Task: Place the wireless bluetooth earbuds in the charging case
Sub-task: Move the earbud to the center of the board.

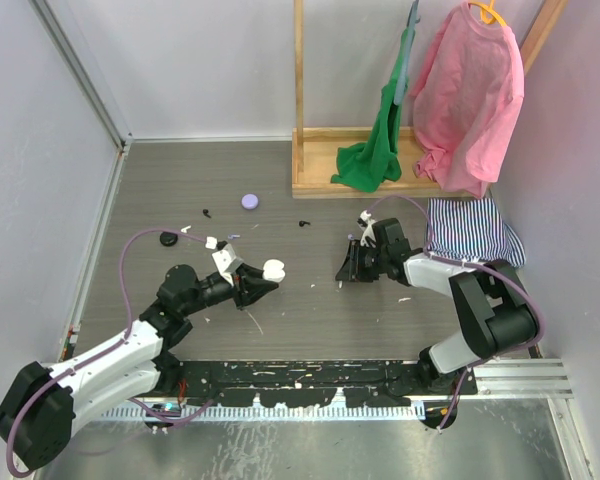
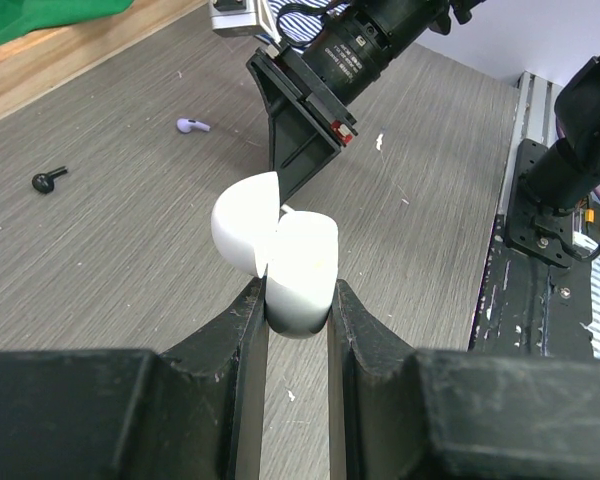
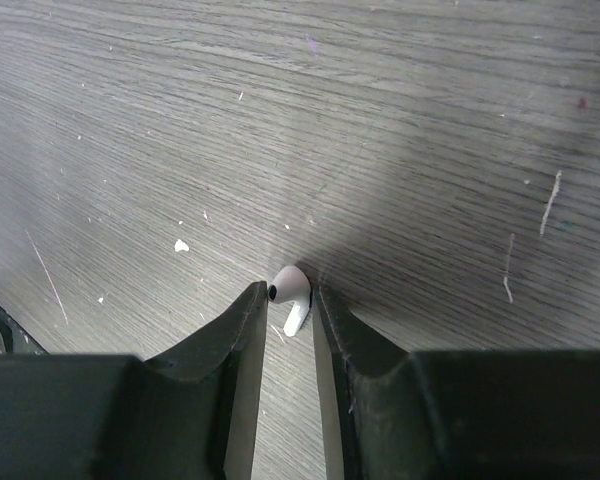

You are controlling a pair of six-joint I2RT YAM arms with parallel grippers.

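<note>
My left gripper is shut on a white charging case and holds it above the table with its lid hinged open; the same case shows at the table's middle. A white earbud lies on the grey wood table. My right gripper is down on the table, and its two fingertips are closing on the earbud from both sides. In the left wrist view, the right gripper stands just behind the held case. A lilac earbud and a black earbud lie loose further back.
A lilac case and a black case sit at the back left. A wooden rack with a green cloth and a pink shirt stands at the back. A striped cloth lies at the right.
</note>
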